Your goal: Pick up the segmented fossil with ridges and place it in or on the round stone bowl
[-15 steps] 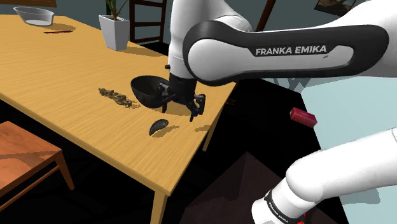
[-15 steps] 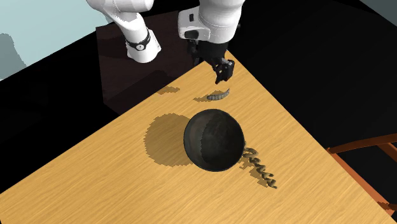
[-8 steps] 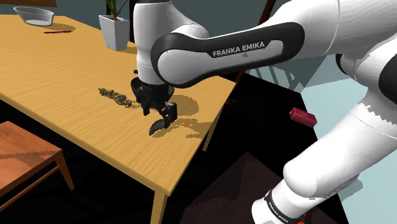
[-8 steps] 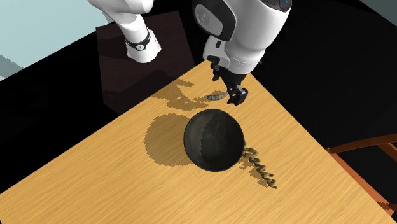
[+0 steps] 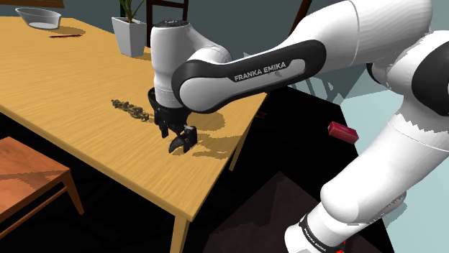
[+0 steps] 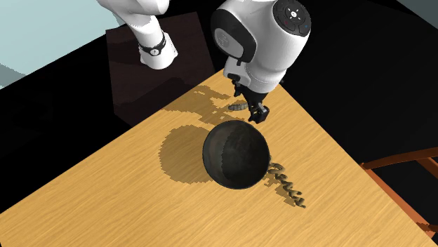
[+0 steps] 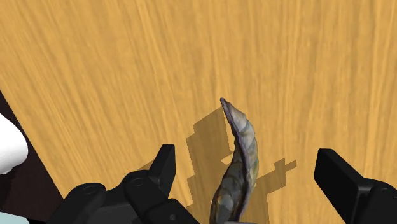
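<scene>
Tool (image 5: 181, 142) is hovering low over the desk (image 5: 72, 79) nr its front corner, pointing down. It's standing released: in the wrist view the two black fingers (image 7: 164, 167) are sitting wide apart w/ the fossil (image 7: 242, 147) lying btwn them, neither finger touching it. Fossil is resting flat on the wood. It's a slim, curved, grey-brown piece w/ ridged segments, tapering to a point at the end farther from the tool.

In the second ext. view the tool (image 6: 254, 112) is covering part of the fossil (image 6: 237, 107), which is poking out toward that view's left. The round dark bowl (image 6: 236, 153) is sitting upright on the desk just beside the tool, nearer that camera & apart from the fossil. A knobbly brown chain-like thing (image 6: 286, 184) is lying just past the bowl on its other side.

At the desk's far end in the shoulder view, a white planter (image 5: 129, 34) & a clear dish (image 5: 39, 16) are standing.
</scene>
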`<state>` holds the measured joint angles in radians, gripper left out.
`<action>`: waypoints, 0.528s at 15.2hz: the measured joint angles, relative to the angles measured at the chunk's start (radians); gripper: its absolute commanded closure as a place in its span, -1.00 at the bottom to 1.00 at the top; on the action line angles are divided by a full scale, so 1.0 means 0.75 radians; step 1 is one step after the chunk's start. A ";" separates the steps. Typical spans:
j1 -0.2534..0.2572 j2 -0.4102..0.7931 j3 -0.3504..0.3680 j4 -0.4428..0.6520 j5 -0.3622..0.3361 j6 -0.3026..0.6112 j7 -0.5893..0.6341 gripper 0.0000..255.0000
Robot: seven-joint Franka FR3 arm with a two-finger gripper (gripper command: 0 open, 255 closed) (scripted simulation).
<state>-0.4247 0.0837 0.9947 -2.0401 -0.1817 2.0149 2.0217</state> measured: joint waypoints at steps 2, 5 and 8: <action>0.001 0.005 -0.001 -0.002 -0.005 0.004 0.003 -1.00; 0.001 0.006 -0.001 -0.003 -0.006 0.006 0.004 -1.00; 0.001 0.006 -0.001 -0.003 -0.006 0.006 0.004 1.00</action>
<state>-0.4238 0.0878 0.9941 -2.0421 -0.1860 2.0192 2.0246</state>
